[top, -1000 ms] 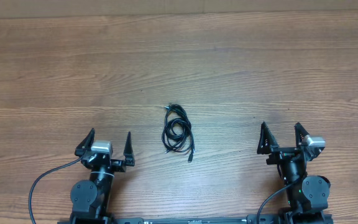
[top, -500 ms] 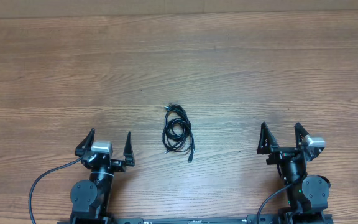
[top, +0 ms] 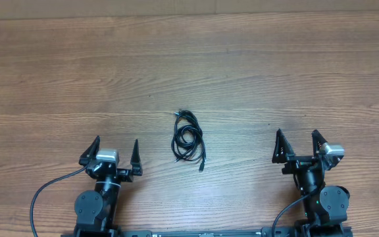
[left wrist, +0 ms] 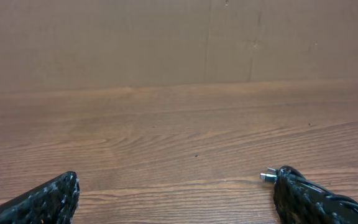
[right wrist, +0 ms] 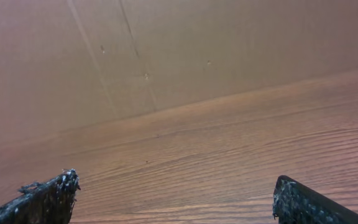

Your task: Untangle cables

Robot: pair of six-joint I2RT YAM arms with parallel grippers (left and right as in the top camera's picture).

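The cables [top: 189, 139] lie as one small knotted black coil with plug ends on the wooden table, at the middle of the overhead view. My left gripper [top: 116, 147] is open and empty, to the coil's lower left. My right gripper [top: 297, 139] is open and empty, well to the coil's right. In the left wrist view a silver plug end of the cables [left wrist: 268, 177] peeks out beside my right fingertip, and the left gripper [left wrist: 176, 198] holds nothing. The right wrist view shows only the open right gripper [right wrist: 176, 199] over bare wood; the coil is out of that view.
The wooden table [top: 189, 72] stretches far beyond the coil. A brown cardboard wall [left wrist: 166, 43] stands at its far edge, also seen in the right wrist view [right wrist: 197, 50]. Thick black arm cables [top: 45, 191] run near the front edge.
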